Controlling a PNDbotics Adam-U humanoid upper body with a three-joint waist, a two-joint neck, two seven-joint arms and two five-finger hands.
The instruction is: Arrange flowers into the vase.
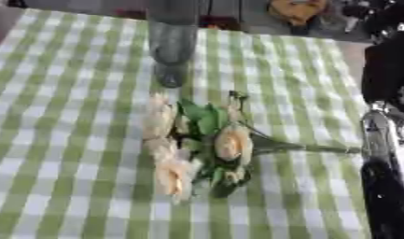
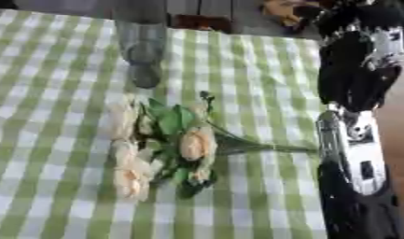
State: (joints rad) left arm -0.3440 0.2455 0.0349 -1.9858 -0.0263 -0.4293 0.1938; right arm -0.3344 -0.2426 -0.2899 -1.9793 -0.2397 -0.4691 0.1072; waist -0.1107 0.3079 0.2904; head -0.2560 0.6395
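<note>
Green-and-white checked cloth (image 1: 66,140) covers the table, which runs askew across both eye views. At the far side stands a clear glass vase (image 1: 172,42), upright, its top cut off by the upper edge; nothing shows inside it. Nearer the middle of the cloth lies a bunch of flowers (image 1: 201,144) on its side: several cream-peach blooms point toward the left and lower left, green leaves sit between them, and the thin green stems (image 2: 266,147) run off to the right. The bunch lies apart from the vase, on the near side of it. Along the right edge of the views comes the robot's right arm (image 2: 351,154), black with silver parts, reaching down the side of the table; the stem ends stop just beside it, and whether they touch it cannot be told. The right hand itself cannot be made out clearly, so its fingers cannot be judged. The left hand does not show.
</note>
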